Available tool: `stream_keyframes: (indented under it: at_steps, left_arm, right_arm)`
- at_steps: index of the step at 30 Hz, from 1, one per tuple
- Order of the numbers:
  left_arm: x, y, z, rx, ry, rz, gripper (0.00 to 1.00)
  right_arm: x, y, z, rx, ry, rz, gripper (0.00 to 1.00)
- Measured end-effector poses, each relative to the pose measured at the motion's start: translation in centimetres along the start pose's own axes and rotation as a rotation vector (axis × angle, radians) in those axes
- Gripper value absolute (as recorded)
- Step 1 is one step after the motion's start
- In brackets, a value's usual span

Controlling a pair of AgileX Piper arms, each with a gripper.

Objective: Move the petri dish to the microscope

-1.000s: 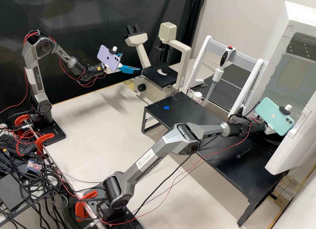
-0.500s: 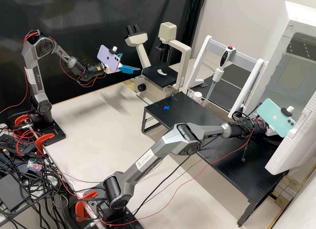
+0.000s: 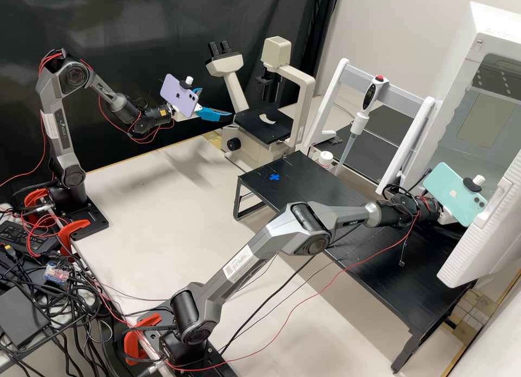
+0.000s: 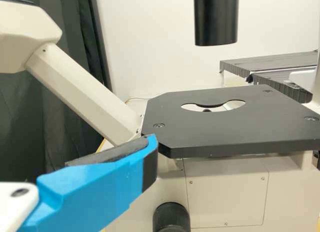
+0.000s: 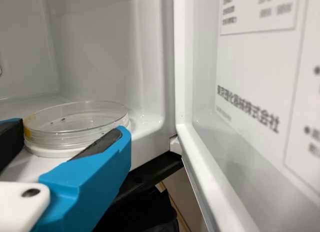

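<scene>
In the high view my left gripper (image 3: 217,103) is spread open beside the microscope (image 3: 300,97), left of its black stage (image 3: 255,128). The left wrist view shows one blue finger of that gripper (image 4: 77,142) near a corner of the stage (image 4: 240,134). My right gripper (image 3: 446,214) is at the opening of the white chamber, mostly behind the green phone. Inside, a clear round petri dish (image 5: 75,123) lies flat on the white floor; the right gripper (image 5: 71,129) is open, its fingers at either side of the dish's near part. Contact cannot be told.
The chamber's open door (image 5: 210,167) stands close beside the right gripper. A black raised table (image 3: 325,195) bearing a blue cross lies under the right arm. A pipette (image 3: 361,116) hangs on a white frame behind. The microscope's black condenser (image 4: 216,16) overhangs the stage.
Over the last second my right wrist and its phone have turned and shifted slightly right and down, mostly in the first half. The left arm has stayed still.
</scene>
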Motion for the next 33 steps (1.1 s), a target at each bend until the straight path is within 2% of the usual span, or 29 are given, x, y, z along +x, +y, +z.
stream_keyframes:
  at_steps: [3,4,13,16,22,33]
  left_arm:
    - [0.0,0.0,0.0,0.000,0.000,0.000,1.00]
    - [0.0,0.0,0.0,0.000,0.000,0.000,1.00]
    - [0.0,0.0,0.0,0.000,0.000,0.000,1.00]
    - [0.0,0.0,0.0,0.000,0.000,0.000,1.00]
    - [0.0,0.0,0.0,0.000,0.000,0.000,1.00]
    - [0.0,0.0,0.0,0.000,0.000,0.000,1.00]
  right_arm:
    - [0.0,-0.1,0.1,0.017,-0.003,-0.003,0.00]
    - [0.0,-0.1,0.1,0.018,-0.004,-0.004,1.00]
    - [-0.4,0.0,-0.1,0.011,0.000,-0.012,1.00]
    - [-0.6,-0.1,-0.1,-0.009,0.004,-0.024,1.00]
    - [-1.1,0.1,-0.5,-0.017,0.009,-0.030,1.00]
    - [-2.4,2.8,-1.3,-0.019,0.040,0.005,1.00]
